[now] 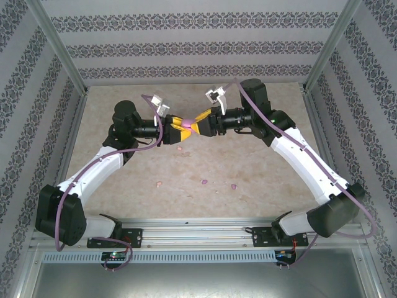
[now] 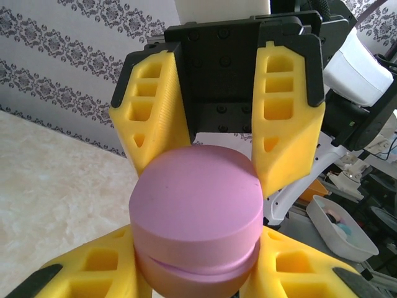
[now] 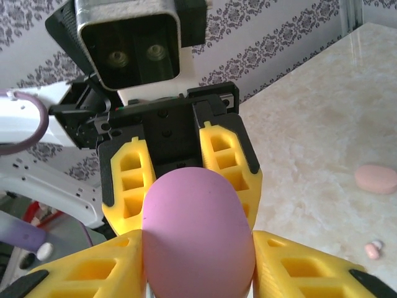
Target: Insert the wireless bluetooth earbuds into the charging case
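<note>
left end effector (image 2: pixel 195 273) clamps purple case (image 2: pixel 195 198).

Left hand (image 1: pixel 177 128), right hand (image 1: pixel 195 126), purple case (image 1: pixel 185 122) between

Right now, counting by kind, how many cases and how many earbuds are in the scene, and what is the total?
Cases: 2, a purple case and a salmon-pink case.
Earbuds: 4, a pink pair lying apart, a left purple earbud and a right purple earbud.
Total: 6.
</note>
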